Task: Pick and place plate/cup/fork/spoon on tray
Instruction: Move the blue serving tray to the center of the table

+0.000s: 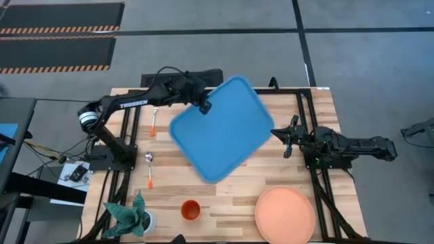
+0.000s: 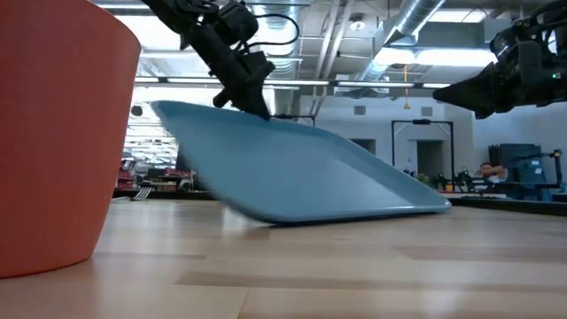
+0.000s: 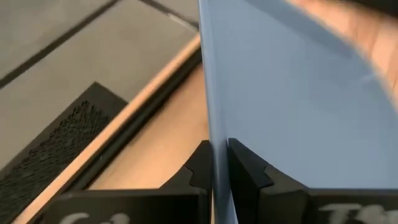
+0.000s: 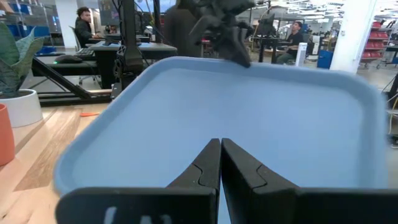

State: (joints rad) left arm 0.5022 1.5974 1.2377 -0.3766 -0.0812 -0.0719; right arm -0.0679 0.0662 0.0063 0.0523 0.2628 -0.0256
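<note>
One edge up, the tray (image 1: 220, 129) tilts mid-surface with the left pincer (image 1: 203, 106) clamped on its ten-o'clock rim to reposition it, while the right pincer (image 1: 287, 135), fingers together, waits at three o'clock.

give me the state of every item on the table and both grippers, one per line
tray: tilted, one edge lifted, opposite edge on the table
left gripper: shut on the tray's raised rim
right gripper: shut, empty, beside the tray
plate: flat on the table, empty
cup: upright on the table
fork: lying on the table
spoon: lying on the table
plant pot: upright on the table
</note>
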